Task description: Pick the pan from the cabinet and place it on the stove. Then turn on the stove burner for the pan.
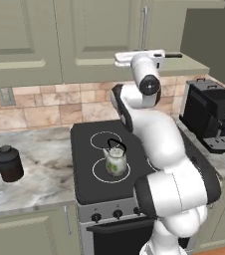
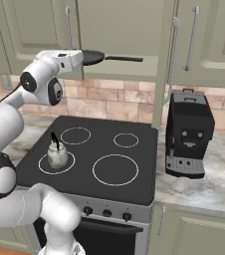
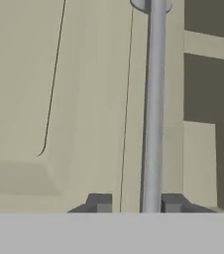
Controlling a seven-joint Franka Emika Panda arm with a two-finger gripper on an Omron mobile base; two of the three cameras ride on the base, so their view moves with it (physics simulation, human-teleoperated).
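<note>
The sage-green cabinet (image 2: 204, 40) is the reference for everything here. One door is swung out, and the closed door's silver bar handle (image 3: 153, 99) runs straight up the hand view.

The stove (image 2: 134, 149) lies directly below the cabinet. Its widest burner ring (image 2: 115, 169) is bare. A glass kettle (image 2: 57, 155) sits on a smaller ring, further from the open door.

The pan (image 2: 93, 57) rests on the cabinet's bottom shelf, with its handle pointing toward the open door. The arm's hand is just beside the pan's round body, at shelf height.

The gripper (image 3: 135, 203) has its tips apart with nothing visibly caught between them. The bar handle lines up in the gap, and I cannot tell how far off it is. I also cannot tell whether a tip touches the pan.

This looks like the grasping step, with the pan not yet secured. To do it well:
- Close on a firm part of the pan, either the rim or the base of its handle.
- Confirm the grip holds before lifting.
- Draw the pan out level, keeping clear of the shelf lip and the open door.
- Carry it down to the widest ring, well away from the kettle.
</note>
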